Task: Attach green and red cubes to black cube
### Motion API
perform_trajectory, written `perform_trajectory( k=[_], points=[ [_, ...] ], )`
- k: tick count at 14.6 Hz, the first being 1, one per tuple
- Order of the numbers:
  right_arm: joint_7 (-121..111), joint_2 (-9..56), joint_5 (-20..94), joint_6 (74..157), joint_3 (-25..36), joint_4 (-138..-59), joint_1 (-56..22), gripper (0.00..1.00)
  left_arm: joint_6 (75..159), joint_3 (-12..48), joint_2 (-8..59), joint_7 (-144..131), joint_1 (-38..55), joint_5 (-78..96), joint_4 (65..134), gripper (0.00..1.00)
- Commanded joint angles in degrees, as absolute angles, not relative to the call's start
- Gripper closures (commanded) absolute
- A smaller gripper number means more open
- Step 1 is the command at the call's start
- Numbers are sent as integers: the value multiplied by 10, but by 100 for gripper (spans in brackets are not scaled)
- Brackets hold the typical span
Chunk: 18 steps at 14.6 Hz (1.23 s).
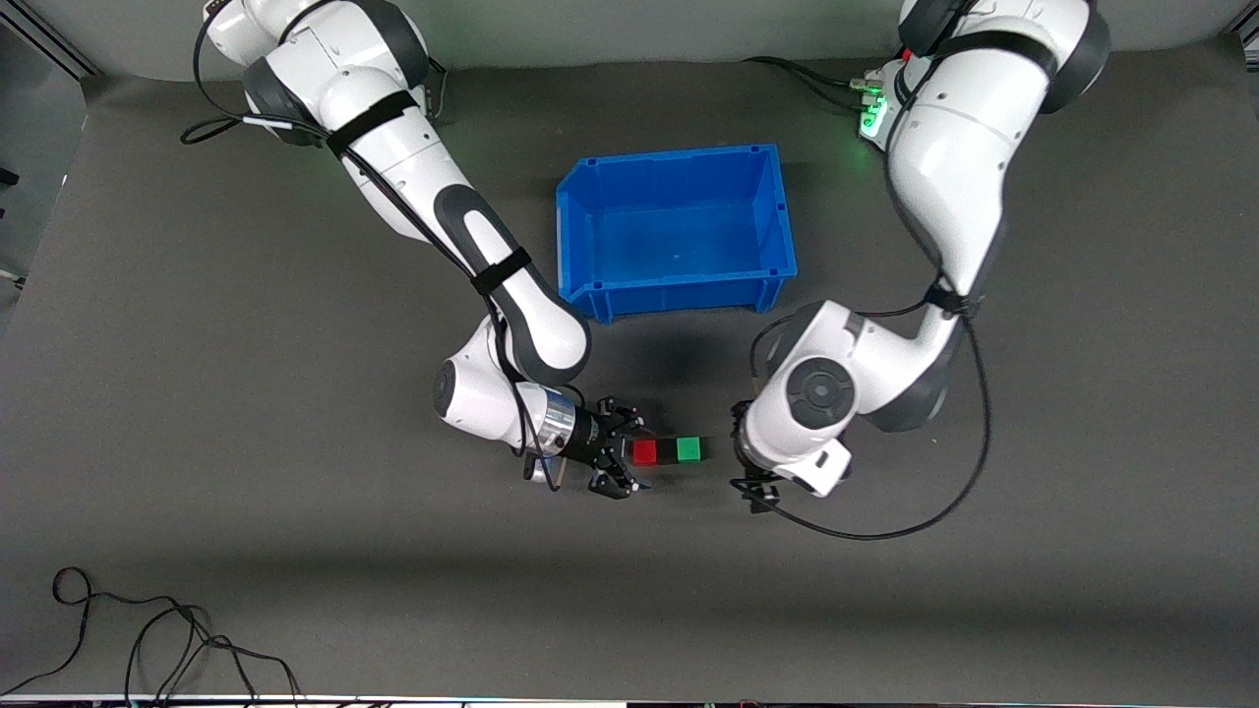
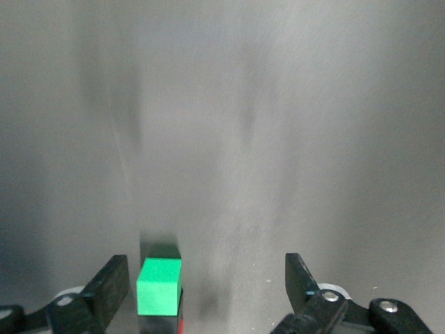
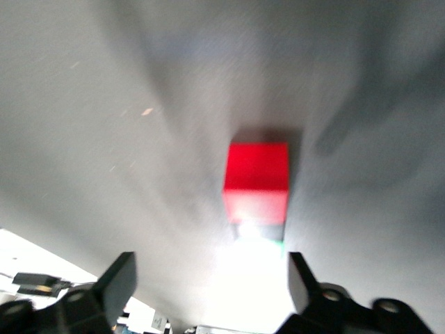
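The red cube [image 1: 644,451], the black cube [image 1: 669,450] and the green cube [image 1: 692,448] lie in one touching row on the grey mat, black in the middle. My right gripper [image 1: 629,452] is open at the red end of the row. In the right wrist view the red cube [image 3: 256,182] lies just ahead of the open gripper [image 3: 212,275], not between its fingers. My left gripper [image 1: 749,474] is raised at the green end, mostly hidden under its wrist. In the left wrist view it [image 2: 206,278] is open, with the green cube [image 2: 160,285] close to one finger.
An empty blue bin [image 1: 679,285] stands farther from the front camera than the cubes, between the two arms. Loose black cables [image 1: 148,639] lie near the table's front edge toward the right arm's end.
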<state>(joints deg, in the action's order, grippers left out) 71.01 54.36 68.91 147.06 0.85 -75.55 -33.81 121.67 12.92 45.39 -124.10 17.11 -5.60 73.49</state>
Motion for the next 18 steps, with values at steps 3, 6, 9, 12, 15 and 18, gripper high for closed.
perform_trajectory(
  k=[3, 6, 9, 12, 15, 18],
  points=[
    [722, 483, 693, 1386, 27, -781, -305, 0, 1132, 130, 341, -1026, 120, -60, 819, 0],
    [722, 465, 680, 1283, 86, -780, -298, 0, 1130, 127, 276, -827, 80, -62, 881, 0],
    [722, 449, 677, 1201, 138, -774, -298, 0, 1097, 127, 242, -706, 41, -62, 892, 0],
    [718, 418, 611, 1113, 194, -767, -298, 0, 1033, 127, 210, -532, -5, -62, 892, 0],
    [710, 368, 502, 1050, 230, -766, -296, 0, 994, 127, 172, -372, -46, -62, 900, 0],
    [673, 304, 389, 978, 250, -767, -295, 0, 998, 129, 105, -226, -101, -55, 967, 0]
  ],
)
